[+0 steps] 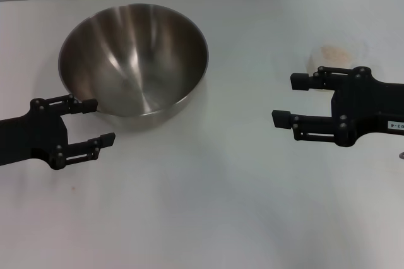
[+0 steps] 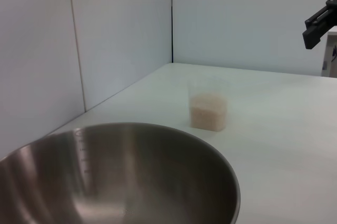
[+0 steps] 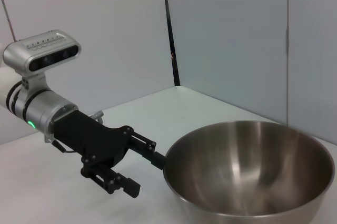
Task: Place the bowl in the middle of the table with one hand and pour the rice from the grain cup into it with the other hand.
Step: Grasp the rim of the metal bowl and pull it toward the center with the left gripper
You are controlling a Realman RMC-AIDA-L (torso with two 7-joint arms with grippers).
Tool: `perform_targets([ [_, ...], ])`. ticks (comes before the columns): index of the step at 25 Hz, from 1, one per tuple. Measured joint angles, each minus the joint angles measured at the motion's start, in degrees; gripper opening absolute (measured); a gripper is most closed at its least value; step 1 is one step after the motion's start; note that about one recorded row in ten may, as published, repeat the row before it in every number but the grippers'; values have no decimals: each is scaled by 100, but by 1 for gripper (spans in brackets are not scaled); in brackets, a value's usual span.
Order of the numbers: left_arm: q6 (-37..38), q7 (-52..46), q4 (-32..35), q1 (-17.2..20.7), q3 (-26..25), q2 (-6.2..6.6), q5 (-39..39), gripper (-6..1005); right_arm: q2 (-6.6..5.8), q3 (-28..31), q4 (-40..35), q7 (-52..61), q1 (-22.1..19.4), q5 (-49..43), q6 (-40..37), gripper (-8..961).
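Steel bowl point(image 1: 134, 57) at table's point(image 1: 214, 187) far left, left gripper point(image 1: 93, 121) spread wide at its near rim, right gripper point(image 1: 291, 100) agape before grain cup point(image 2: 208, 104) of rice point(image 2: 207, 115)

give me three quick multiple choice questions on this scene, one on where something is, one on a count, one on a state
1. Where is the bowl?
A. on the robot's left side of the table
B. at the table's middle
C. held in the air

2. How many bowls are on the table?
A. one
B. two
C. three

3. What state is the left gripper in?
A. shut on the bowl
B. open, beside the bowl's rim
C. holding the grain cup

Answers:
1. A, the head view shows it left of centre, resting on the table.
2. A, only one steel bowl shows.
3. B, its fingers are spread; the grain cup with rice stands alone near the open right gripper.
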Motion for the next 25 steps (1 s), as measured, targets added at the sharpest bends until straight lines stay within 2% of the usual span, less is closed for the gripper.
perform_targets([
  [14, 2, -24, 60, -2, -51, -36, -22, 705, 0, -22, 34, -38, 41, 6, 1, 732],
  [17, -9, -418, 85, -161, -636, -53, -71, 705, -3, -25, 64, -51, 79, 6, 7, 733],
  [19, -9, -499, 85, -191, -739, -55, -71, 704, -5, -26, 95, -86, 99, 6, 13, 733],
  [20, -72, -1135, 166, -364, -1193, -32, -76, 704, -6, -26, 115, -110, 109, 6, 14, 733],
  [21, -126, -1447, 249, -431, -1316, -8, -75, 704, -6, -26, 137, -143, 120, 6, 15, 732],
  [22, -126, -1447, 249, -431, -1316, -8, -75, 703, -7, -25, 169, -182, 132, 7, 16, 732],
  [25, -331, -2443, 712, -582, -1386, 36, 4, 703, -12, -4, 275, -295, 179, 33, 19, 732],
])
